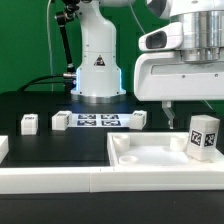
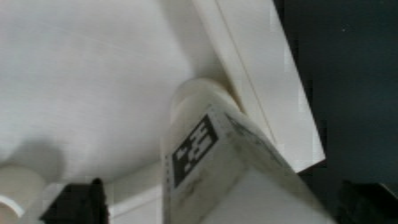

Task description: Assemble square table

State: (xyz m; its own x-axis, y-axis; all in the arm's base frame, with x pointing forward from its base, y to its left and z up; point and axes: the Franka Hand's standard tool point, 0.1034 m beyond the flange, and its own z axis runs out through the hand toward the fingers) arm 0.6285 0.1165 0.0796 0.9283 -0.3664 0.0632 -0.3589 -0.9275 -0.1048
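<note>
**End effector open above a leg in the tabletop's corner**

My end effector (image 1: 183, 105) hangs just above the square tabletop (image 1: 150, 150), fingers apart and clamped on nothing. The tagged leg (image 1: 203, 135) stands between and below them, in the tabletop corner at the exterior view's right. The wrist view shows it close against the raised rim. I judge it stands there because that corner holds a socket and the leg belongs in it. I cannot tell whether it is fully seated, and it looks slightly tilted.

The tabletop lies rim-up near the table (image 1: 60, 142) edge closest to the exterior camera, which keeps its sockets open to me from above. Three more legs wait apart on the black surface, toward the far edge: one (image 1: 29, 123), a second (image 1: 61, 119) and a third (image 1: 135, 119). The marker board (image 1: 97, 121) lies between the last two, in front of my base (image 1: 97, 65). A long white border rail (image 1: 50, 182) runs along the near edge.

The table is matte black and bare between the parts. Behind it hangs a green backdrop (image 1: 25, 40).
</note>
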